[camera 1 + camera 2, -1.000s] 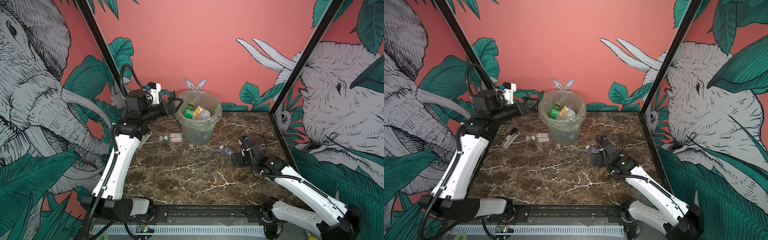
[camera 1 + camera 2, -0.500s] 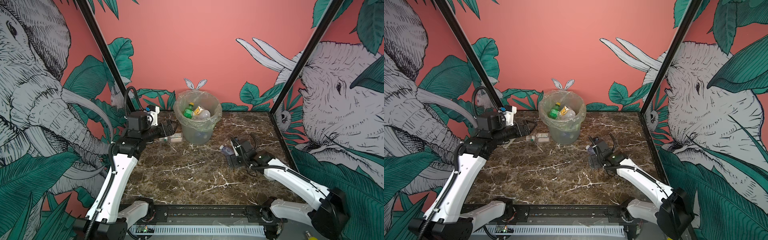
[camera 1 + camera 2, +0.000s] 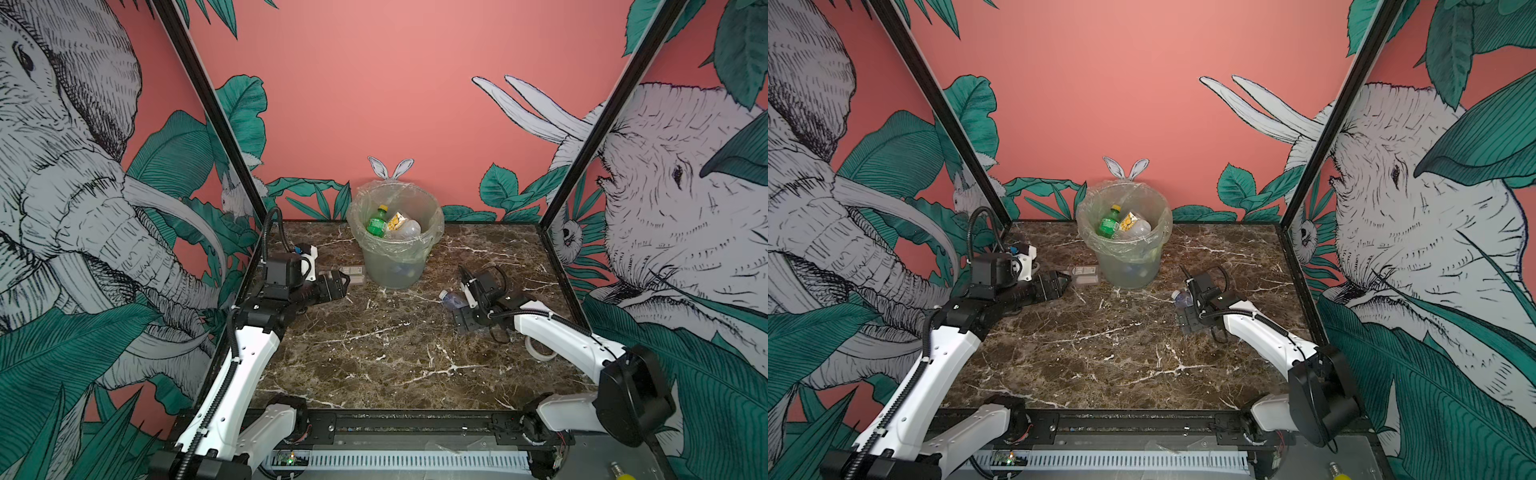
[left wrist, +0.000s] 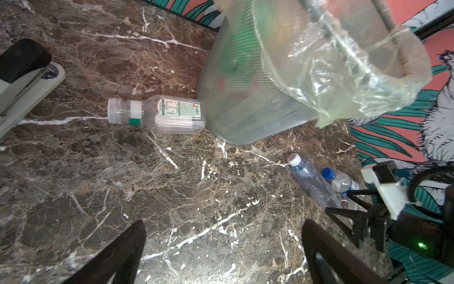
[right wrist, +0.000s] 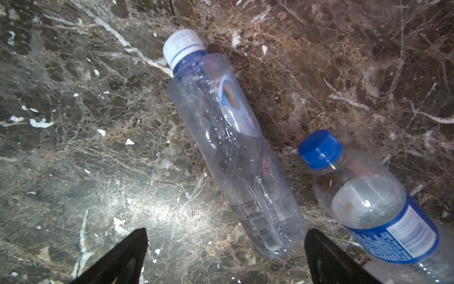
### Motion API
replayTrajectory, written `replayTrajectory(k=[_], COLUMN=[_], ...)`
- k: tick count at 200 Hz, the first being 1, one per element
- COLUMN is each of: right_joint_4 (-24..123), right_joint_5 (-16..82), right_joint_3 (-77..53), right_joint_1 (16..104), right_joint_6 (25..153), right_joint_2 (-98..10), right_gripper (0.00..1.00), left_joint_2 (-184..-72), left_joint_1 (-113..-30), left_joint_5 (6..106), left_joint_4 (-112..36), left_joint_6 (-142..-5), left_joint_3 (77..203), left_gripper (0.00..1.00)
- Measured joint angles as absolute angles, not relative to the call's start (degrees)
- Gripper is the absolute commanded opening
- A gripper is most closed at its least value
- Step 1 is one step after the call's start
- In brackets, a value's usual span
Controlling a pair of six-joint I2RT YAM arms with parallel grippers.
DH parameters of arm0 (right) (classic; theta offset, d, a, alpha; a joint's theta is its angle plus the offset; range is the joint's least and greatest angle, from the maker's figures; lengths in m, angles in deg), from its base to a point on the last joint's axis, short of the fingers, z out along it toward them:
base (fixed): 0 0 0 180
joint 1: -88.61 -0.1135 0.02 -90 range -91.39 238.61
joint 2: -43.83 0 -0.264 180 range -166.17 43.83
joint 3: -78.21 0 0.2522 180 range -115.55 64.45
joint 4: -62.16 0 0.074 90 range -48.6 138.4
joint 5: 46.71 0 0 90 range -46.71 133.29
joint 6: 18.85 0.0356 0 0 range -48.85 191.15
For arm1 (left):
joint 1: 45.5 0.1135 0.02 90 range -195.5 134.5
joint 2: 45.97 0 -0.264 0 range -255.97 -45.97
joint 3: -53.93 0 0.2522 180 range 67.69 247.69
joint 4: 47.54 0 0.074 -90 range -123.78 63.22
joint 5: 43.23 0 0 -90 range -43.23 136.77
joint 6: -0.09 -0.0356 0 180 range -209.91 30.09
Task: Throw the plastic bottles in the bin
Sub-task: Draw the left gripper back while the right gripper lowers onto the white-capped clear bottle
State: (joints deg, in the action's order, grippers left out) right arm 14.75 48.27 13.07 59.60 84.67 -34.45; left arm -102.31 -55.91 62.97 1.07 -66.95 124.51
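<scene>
Two clear cylindrical bottles (image 5: 235, 152) lie on veined marble (image 5: 73, 159).

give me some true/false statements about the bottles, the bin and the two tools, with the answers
1. The bin stands upright with a green bottle inside. True.
2. The left tool and the right tool are both open and empty. True.
3. A white-capped bottle and a blue-capped bottle lie side by side on the table. True.
4. The bin has no liner. False: a clear plastic bag lines it, folded over the rim.
5. The square clear bottle stands upright. False: it lies on its side next to the bin.
</scene>
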Motion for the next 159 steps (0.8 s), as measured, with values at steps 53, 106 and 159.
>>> replayTrajectory(k=[53, 106, 159], right_joint_4=[16.5, 18.2, 19.2], right_joint_5=[45.5, 45.8, 46.1], right_joint_3=[12.7, 13.5, 14.1], right_joint_1=[61.6, 61.8, 61.8], right_joint_6=[83.6, 82.3, 83.0], right_joint_2=[-38.5, -39.6, -39.6], right_gripper=[0.99, 0.99, 0.99], left_joint_2=[-98.4, -97.0, -99.8], left_joint_1=[-55.7, -55.6, -55.6], left_joint_5=[59.4, 57.3, 57.6], left_joint_4=[1.0, 1.0, 1.1], left_joint_6=[-67.3, -66.9, -67.3], left_joint_3=[120.8, 117.9, 118.7], left_gripper=[0.99, 0.99, 0.99])
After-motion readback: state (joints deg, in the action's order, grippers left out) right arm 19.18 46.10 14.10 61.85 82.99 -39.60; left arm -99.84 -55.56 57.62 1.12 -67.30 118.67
